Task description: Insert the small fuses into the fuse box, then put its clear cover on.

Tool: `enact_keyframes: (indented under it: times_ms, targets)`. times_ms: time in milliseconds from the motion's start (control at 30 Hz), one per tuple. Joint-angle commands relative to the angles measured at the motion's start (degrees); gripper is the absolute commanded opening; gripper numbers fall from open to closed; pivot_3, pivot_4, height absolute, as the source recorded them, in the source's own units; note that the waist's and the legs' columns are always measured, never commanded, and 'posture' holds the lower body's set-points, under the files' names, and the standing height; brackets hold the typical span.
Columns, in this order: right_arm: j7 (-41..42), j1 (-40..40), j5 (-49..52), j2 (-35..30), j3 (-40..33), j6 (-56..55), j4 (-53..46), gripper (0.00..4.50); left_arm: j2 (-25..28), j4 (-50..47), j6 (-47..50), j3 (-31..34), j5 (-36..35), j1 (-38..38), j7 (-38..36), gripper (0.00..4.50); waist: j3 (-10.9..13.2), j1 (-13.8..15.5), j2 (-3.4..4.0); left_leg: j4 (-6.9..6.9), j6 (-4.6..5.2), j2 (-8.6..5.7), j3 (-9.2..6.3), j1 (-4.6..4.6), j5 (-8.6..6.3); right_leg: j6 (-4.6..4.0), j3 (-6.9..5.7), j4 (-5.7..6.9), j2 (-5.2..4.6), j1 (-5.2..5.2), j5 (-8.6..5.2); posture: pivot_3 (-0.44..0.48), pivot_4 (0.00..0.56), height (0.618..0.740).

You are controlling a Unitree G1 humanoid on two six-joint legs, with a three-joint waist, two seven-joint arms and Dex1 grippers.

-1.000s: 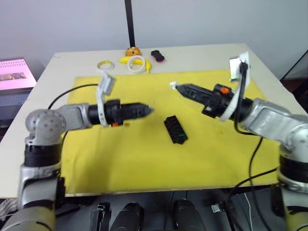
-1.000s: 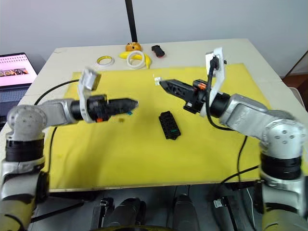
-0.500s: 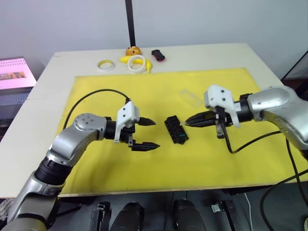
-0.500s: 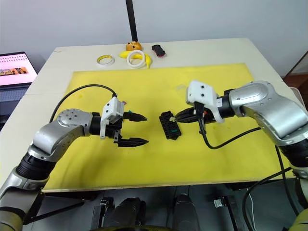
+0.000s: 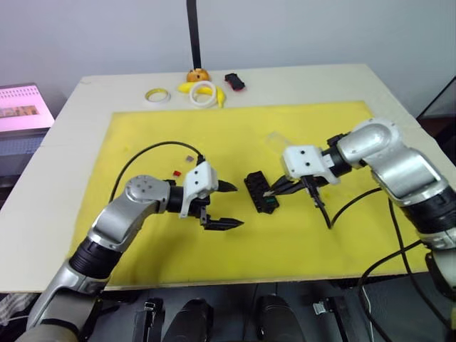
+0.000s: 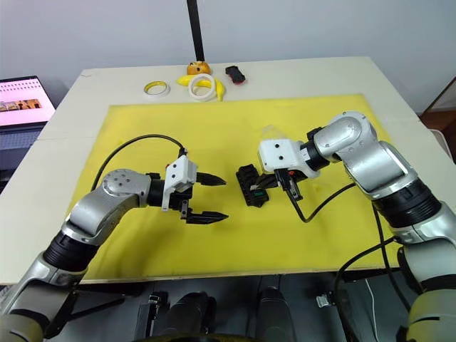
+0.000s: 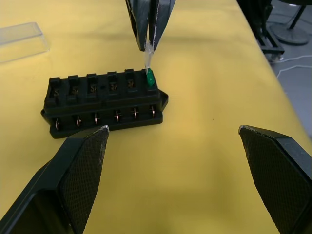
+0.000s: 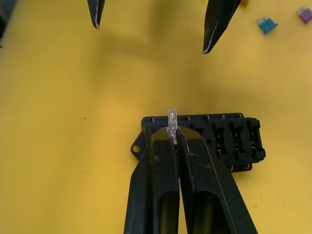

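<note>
Over fuse box [image 7: 105, 103], right end effector [image 7: 147, 45] pinching fuse [image 7: 150, 77]

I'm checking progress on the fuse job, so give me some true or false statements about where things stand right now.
1. A green fuse sits in an end slot of the fuse box. True.
2. The left gripper is shut on a fuse. False: its fingers are wide apart and hold nothing.
3. The right gripper pinches a small clear fuse over the fuse box. True.
4. The clear cover is already on the fuse box. False: it lies on the yellow mat, apart from the box.
5. All fuses are in the box. False: a red fuse lies loose on the mat.
</note>
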Motion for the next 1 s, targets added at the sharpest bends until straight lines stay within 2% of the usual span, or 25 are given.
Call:
enact_keyframes:
  times_ms: [33,433,700,1000]
  targets:
    - [0.8,-1.2,-2.0,0.7,-1.8,-1.6,0.1,0.0,-0.2,-0.5,-1.5,0.1,0.9,-0.8,-1.0,4.48,0.0,0.0,0.0,-0.01,0.0,0.0,0.0,0.0,0.0,0.0,0.0,0.0,0.0,0.0,0.0,0.0,0.15,0.74]
    - [2.5,-1.0,-5.6,2.0,-2.7,-4.9,3.4,0.0,-3.1,1.6,-1.9,-0.1,2.8,-3.0,-0.8,4.48,0.0,-0.1,0.0,0.02,0.0,0.0,-0.02,-0.02,0.0,0.0,-0.01,0.01,0.0,0.0,0.0,0.0,0.15,0.74]
    - [2.7,-1.8,-6.5,2.7,-3.8,-4.0,4.4,0.0,-6.8,3.1,-2.1,-0.4,5.7,-3.8,2.3,4.48,0.0,0.0,0.0,0.04,0.0,-0.01,-0.01,-0.02,0.0,0.0,-0.01,0.01,0.0,0.0,0.0,0.0,0.15,0.74]
    - [2.0,-0.1,-8.0,3.3,-3.9,-4.0,3.7,0.0,-6.7,2.7,-2.8,-0.6,7.2,-2.7,1.9,4.48,0.0,0.0,0.0,0.04,0.0,-0.01,-0.01,-0.02,0.0,0.0,-0.01,0.02,0.0,-0.01,0.0,0.0,0.15,0.74]
